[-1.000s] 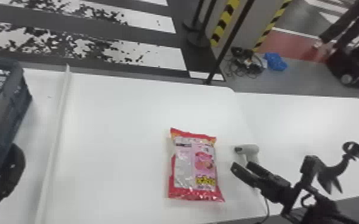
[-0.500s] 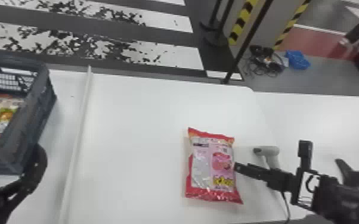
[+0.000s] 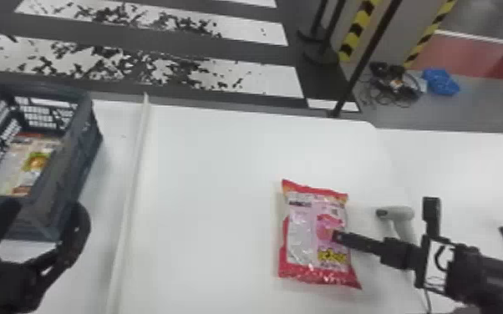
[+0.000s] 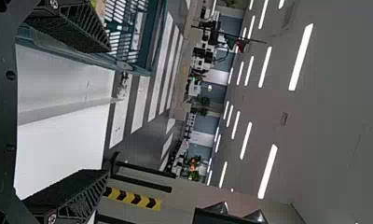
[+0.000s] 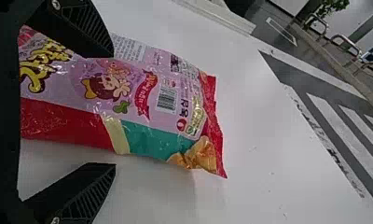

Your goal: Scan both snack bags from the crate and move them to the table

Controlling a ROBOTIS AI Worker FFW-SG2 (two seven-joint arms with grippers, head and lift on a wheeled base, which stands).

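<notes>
The pink and red snack bag (image 3: 317,238) lies flat on the white table (image 3: 204,200). My right gripper (image 3: 340,237) is over that bag's right side; in the right wrist view the right gripper (image 5: 113,109) stands open, one finger over the snack bag (image 5: 142,98) and the other beside its edge. A second snack bag (image 3: 21,167) lies inside the dark crate (image 3: 69,167) at the left. My left gripper (image 3: 37,238) is at the crate's near side, and the left gripper (image 4: 107,109) is open with nothing between its fingers in the left wrist view.
A grey handheld scanner (image 3: 403,221) sits on the table to the right of the pink bag, beside the right arm. A raised white strip (image 3: 131,188) runs across the table between crate and bag. Black posts (image 3: 363,62) stand beyond the far edge.
The head view has swung left, bringing more of the crate and its bag into sight. My right gripper has moved left, from beside the pink bag to over its right side.
</notes>
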